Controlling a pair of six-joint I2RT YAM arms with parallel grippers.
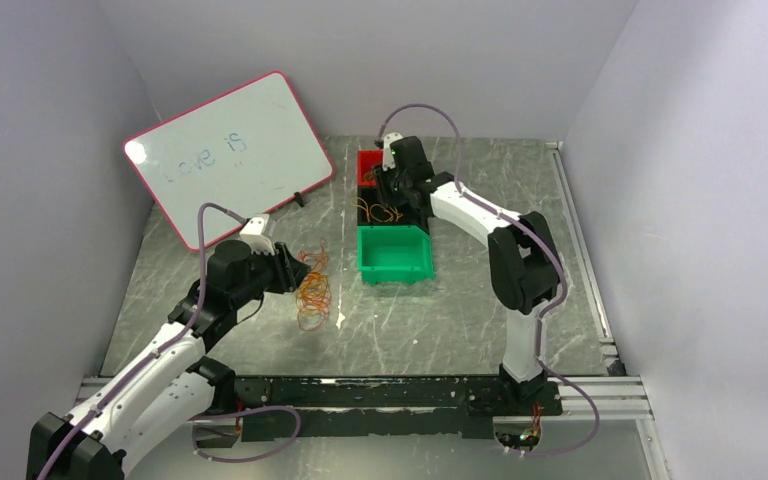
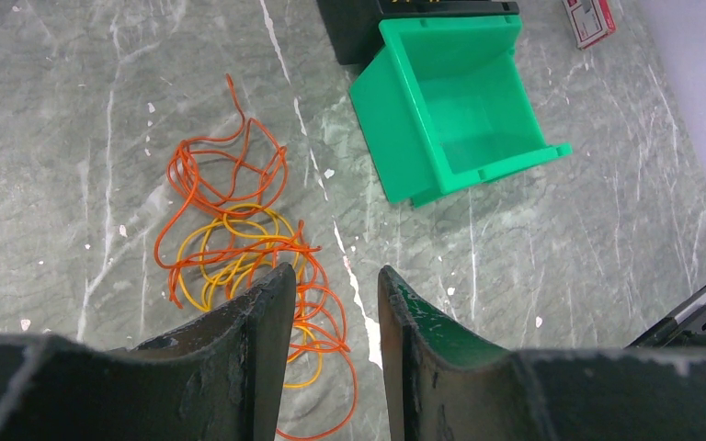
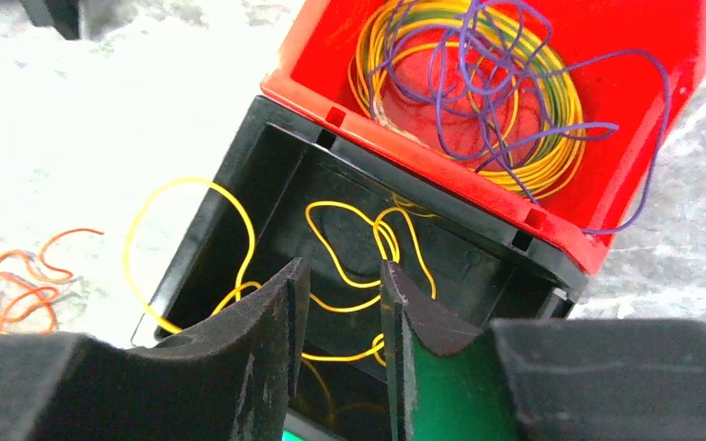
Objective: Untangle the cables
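- The cables lie as a loose tangle of thin orange and yellow loops on the grey marbled table, just left of the green bin.
- The left gripper hangs at the tangle's left edge. Its jaws are apart and hold nothing, and we see orange loops on the table through the gap.
- Beyond the green bin sit a black bin and then a red bin, all in one row.
- The right gripper hovers over the black bin, jaws parted and clamping nothing.
- A yellow wire lies in the black bin, with one loop over its left rim.
- The red bin holds a yellow-green coil with purple wire across it.
- A whiteboard leans at the far left.
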